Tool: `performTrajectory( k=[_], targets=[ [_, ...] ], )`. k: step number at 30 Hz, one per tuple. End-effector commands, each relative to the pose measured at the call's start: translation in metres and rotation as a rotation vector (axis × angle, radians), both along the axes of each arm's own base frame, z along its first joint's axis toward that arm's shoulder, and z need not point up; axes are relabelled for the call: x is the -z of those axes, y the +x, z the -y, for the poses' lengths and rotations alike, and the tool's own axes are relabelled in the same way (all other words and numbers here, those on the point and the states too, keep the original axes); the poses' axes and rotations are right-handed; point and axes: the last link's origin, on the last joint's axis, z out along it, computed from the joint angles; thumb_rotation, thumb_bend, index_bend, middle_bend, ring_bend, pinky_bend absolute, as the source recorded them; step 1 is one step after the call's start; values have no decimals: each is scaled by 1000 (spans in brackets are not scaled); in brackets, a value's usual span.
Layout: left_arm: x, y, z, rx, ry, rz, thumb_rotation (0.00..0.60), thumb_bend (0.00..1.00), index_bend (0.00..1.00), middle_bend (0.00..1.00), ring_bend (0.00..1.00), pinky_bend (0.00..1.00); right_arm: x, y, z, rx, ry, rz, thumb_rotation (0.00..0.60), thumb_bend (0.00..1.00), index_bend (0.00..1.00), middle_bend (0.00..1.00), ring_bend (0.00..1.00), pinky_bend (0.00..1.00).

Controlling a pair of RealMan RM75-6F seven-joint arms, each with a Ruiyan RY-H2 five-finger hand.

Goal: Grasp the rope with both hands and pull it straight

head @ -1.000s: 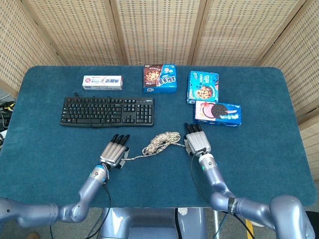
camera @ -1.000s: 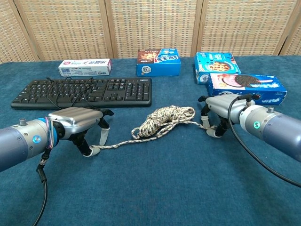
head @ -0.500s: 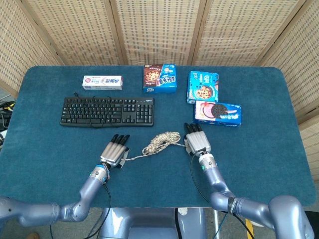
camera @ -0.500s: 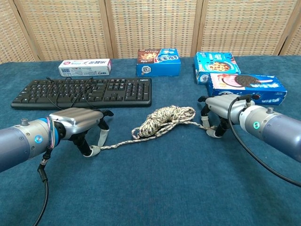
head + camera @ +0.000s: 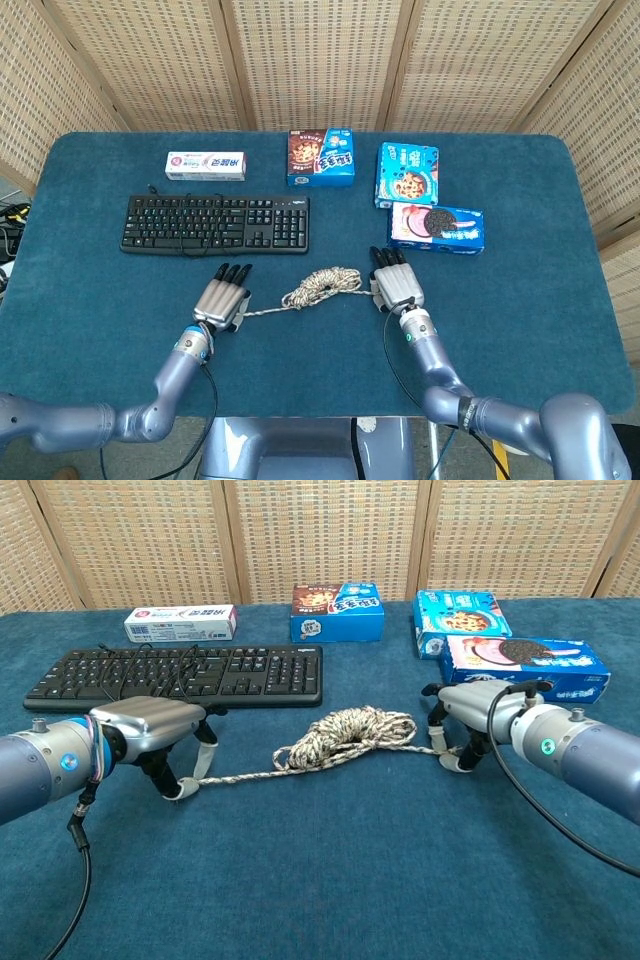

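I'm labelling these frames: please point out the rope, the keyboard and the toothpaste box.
rope (image 5: 350,732), chest view, on the coiled bundle.
keyboard (image 5: 215,222), head view, on the middle keys.
toothpaste box (image 5: 206,165), head view, on its top face.

- Showing red Chinese characters on white toothpaste box (image 5: 206,165) (image 5: 180,623); too small for reading.
- Carrying white lettering on dark-and-blue cookie box (image 5: 320,156) (image 5: 337,612); illegible.
- Displaying logo on blue chip-cookie box (image 5: 406,174) (image 5: 456,618); unreadable.
- Picturing sandwich cookie on blue-pink box (image 5: 436,228) (image 5: 524,665); brand text blurred.
- Bearing key legends on black keyboard (image 5: 215,222) (image 5: 180,675); too tiny.
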Motion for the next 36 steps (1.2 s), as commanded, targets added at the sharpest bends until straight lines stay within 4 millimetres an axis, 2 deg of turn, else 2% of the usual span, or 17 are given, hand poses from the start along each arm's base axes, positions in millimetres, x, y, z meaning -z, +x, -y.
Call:
performTrajectory(
  k=[1,10,12,16,19,25,36],
  targets=[
    [-11,-6,-5,2,27,-12,600,490,667,0,0,0,-2,-2,1,-4,-8,1,600,465,655,7,0,0],
    [-65,-50,-26,-49,130,-100,600,497,668,0,0,0,-24,-17,5,-11,-64,-8,600,465,661,19,0,0],
    [-83,-67,-32,-74,169,-121,600,498,668,0,0,0,-35,-23,6,-16,-86,-12,600,465,663,19,0,0],
    [-97,-82,-35,-94,189,-128,600,499,668,0,0,0,-48,-29,4,-29,-104,-24,600,465,664,19,0,0],
    [-112,-100,-37,-121,210,-131,600,500,668,0,0,0,-67,-38,1,-39,-136,-39,600,465,664,19,0,0],
    [-125,-119,-35,-142,227,-121,600,500,668,0,0,0,-93,-53,-10,-42,-163,-55,600,465,664,19,0,0],
    [-126,-125,-32,-146,231,-93,600,501,668,0,0,0,-100,-63,-21,-31,-161,-47,600,465,662,19,0,0]
  ],
)
